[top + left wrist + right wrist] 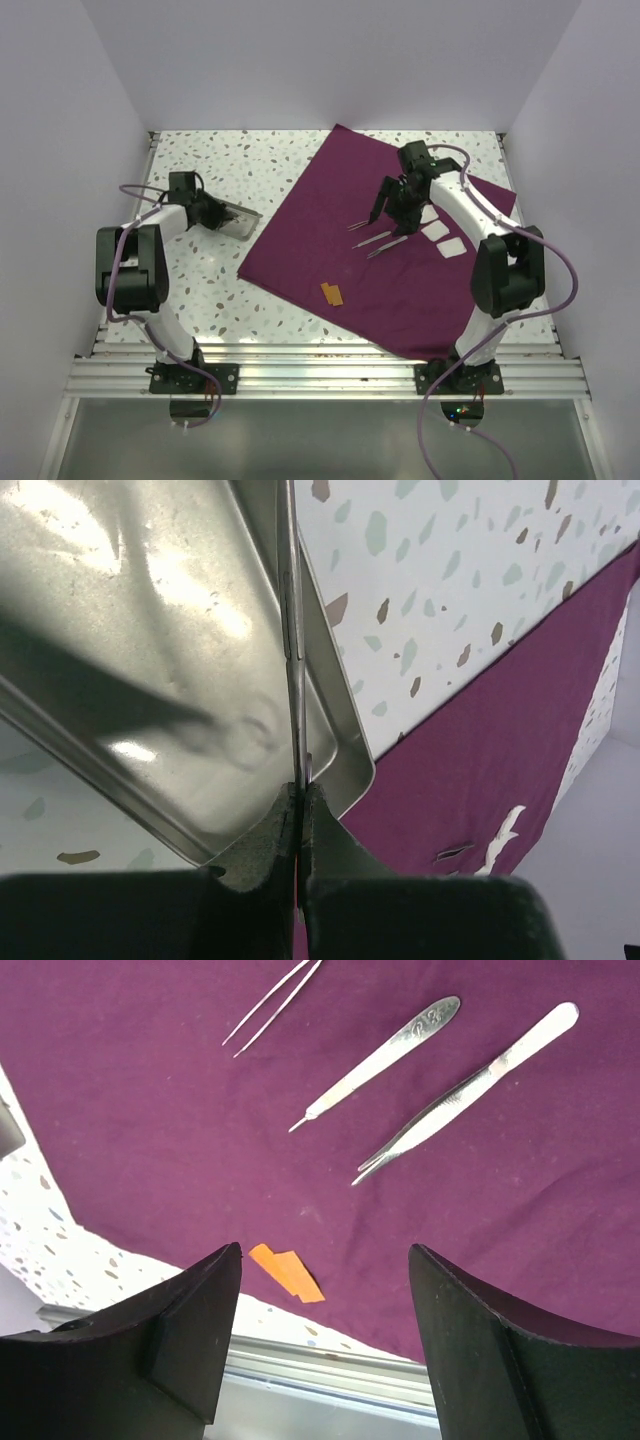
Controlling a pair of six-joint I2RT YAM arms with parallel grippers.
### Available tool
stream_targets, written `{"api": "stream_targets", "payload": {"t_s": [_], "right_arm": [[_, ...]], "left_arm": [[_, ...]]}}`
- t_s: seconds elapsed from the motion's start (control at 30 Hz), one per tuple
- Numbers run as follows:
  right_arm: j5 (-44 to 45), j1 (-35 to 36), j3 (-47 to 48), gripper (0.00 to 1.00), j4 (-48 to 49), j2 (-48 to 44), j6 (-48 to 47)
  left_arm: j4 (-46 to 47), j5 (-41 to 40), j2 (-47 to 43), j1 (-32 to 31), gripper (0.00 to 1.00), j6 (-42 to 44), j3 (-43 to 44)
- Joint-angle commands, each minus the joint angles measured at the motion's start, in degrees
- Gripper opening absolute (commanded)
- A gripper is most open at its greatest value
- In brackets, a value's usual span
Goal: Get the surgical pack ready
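The surgical pack's plum-purple cloth (330, 215) lies spread flat as a diamond on the speckled table. On it rest three metal instruments: thin tweezers (275, 1005), a scalpel handle (385, 1060) and forceps (470, 1090). Three white gauze squares (437, 231) lie to their right. My right gripper (325, 1260) hovers open just above the instruments (372, 238), with nothing between its fingers. Left of the cloth, my left gripper (298, 792) is shut on a thin metal instrument over the shiny metal tray (150, 630), which sits tilted on the table (238, 222).
A small orange strip (332, 293) lies on the cloth near its front-left edge. White walls close in the table on three sides. An aluminium rail (320, 370) runs along the near edge between the arm bases.
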Motion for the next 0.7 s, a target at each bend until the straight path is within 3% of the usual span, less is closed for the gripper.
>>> {"api": "stream_targets", "payload": {"t_s": [0.0, 0.1, 0.2, 0.23, 0.43, 0.67], "right_arm": [[1.54, -0.08, 3.33, 0.72, -0.77, 1.57, -0.24], [1.89, -0.16, 3.86, 0.72, -0.42, 2.72, 0.37], [4.43, -0.34, 5.44, 0.72, -3.21, 5.79, 2.30], [5.57, -0.60, 5.80, 0.71, -4.19, 6.58, 3.35], [9.36, -2.62, 7.82, 0.66, -7.09, 9.84, 8.90], [9.36, -2.54, 3.00, 0.60, -5.00, 10.11, 13.29]], "left_arm": [[-0.65, -0.65, 0.52, 0.61, 0.00, -2.51, 2.67], [0.32, -1.09, 0.87, 0.61, 0.00, -2.60, 2.59], [1.90, -0.22, 1.84, 0.87, 0.17, -2.51, 2.68], [1.81, -0.12, 2.28, 0.87, 0.30, -2.17, 3.02], [-0.82, 0.23, 0.88, 0.78, 0.68, 1.43, 3.11], [-5.48, 1.02, -3.78, -0.01, 0.68, 10.39, 2.68]]}}
